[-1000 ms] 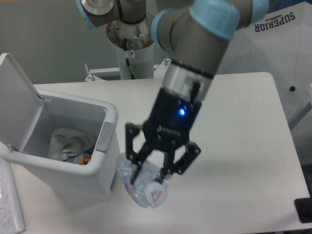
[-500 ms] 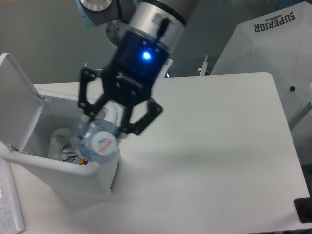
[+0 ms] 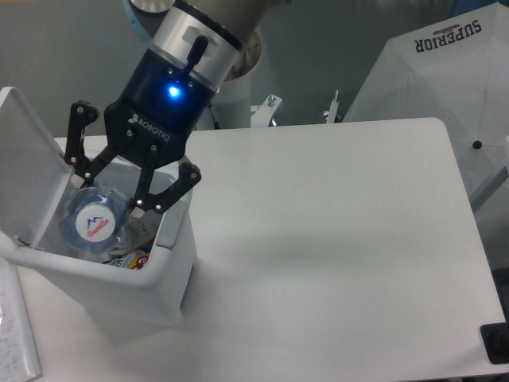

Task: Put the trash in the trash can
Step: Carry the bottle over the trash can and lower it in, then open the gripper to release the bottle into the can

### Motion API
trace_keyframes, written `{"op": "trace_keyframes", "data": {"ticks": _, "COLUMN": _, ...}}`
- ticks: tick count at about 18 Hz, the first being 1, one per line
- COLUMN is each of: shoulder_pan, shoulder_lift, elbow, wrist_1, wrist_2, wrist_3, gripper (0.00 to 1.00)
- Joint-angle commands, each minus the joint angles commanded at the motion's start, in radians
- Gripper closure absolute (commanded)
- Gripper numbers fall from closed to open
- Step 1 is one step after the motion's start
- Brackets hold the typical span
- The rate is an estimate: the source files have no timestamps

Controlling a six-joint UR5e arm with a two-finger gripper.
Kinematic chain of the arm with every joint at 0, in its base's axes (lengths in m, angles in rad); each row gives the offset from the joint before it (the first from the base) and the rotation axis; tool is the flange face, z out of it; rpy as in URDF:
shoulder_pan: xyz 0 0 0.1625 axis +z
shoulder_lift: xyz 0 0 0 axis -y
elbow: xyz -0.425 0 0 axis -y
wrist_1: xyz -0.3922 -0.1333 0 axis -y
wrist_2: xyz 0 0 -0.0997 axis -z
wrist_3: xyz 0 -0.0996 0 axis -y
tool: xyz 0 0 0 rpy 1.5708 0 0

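Note:
The trash can is a white bin at the table's left, with its lid hinged open to the back left. My gripper hangs over the bin's opening, shut on the crushed clear bottle, whose blue-white label faces the camera. The bottle is held just inside the rim, above the bin's contents. The crumpled white wrapper lies in the bin, partly hidden behind the bottle. A grey tab shows on the bin's right side.
White fabric printed SUPERIOR stands at the back right beyond the table edge. A sheet of paper lies left of the bin. A black object sits at the bottom right corner. The arm's base column rises behind the table.
The gripper already held the bottle in the air to the right of the bin, carried it up and left, and now holds it inside the bin's opening.

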Motion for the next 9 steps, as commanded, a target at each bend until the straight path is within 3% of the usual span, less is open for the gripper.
{"op": "trace_keyframes", "data": {"ticks": 3, "shoulder_pan": -0.017, "shoulder_lift": 0.005, "elbow": -0.026, "wrist_1": 0.012, "wrist_2": 0.0, "wrist_3": 0.015, "gripper": 0.53}}
{"op": "trace_keyframes", "data": {"ticks": 9, "shoulder_pan": -0.023, "shoulder_lift": 0.063, "elbow": -0.152, "wrist_1": 0.017, "wrist_2": 0.002, "wrist_3": 0.152, "gripper": 0.53}}
